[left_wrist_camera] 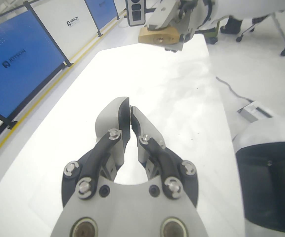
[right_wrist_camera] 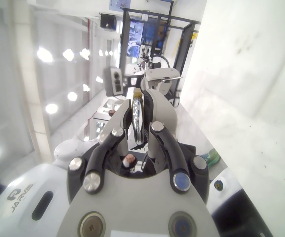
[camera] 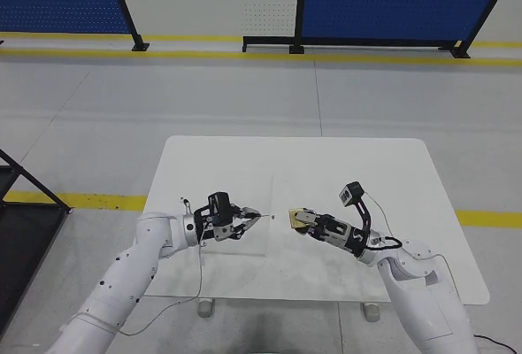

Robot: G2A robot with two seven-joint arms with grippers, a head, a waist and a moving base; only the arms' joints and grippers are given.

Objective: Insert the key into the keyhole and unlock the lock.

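Left gripper: The left gripper (left_wrist_camera: 130, 109) is hanging above the near middle of the table, its jaws pressing together on the key, with only a thin metal edge showing between the pads.
Key: The key (camera: 256, 215) is sticking out past the left fingertips, raised off the table and pointing toward the lock. Its tip is standing near the lock body but apart from it, with bare table showing between the two in the top view.
Right gripper: The right gripper (right_wrist_camera: 139, 99) is hovering above the table opposite the left one, its jaws clamping on the lock.
Lock: The lock (left_wrist_camera: 158, 36), a brass padlock, is being carried in the air clear of the table. The right fingers are gripping it at the shackle end, and the brass body is projecting beyond the fingertips toward the left gripper.
Shackle: The chrome shackle (right_wrist_camera: 137, 120) is lying between the two right fingers, running back toward the wrist. Whether it is latched or released I cannot tell.
Keyhole: The keyhole (left_wrist_camera: 159, 40) is showing as a round insert in the lock's free end, and it is facing the left gripper. Nothing is sitting in it.
Table: The white table (camera: 376, 168) is carrying both arms' working area.
Surroundings: Blue partition panels (camera: 49, 16) are standing on the floor beyond the table, and a yellow floor line (camera: 243, 56) is running in front of them.
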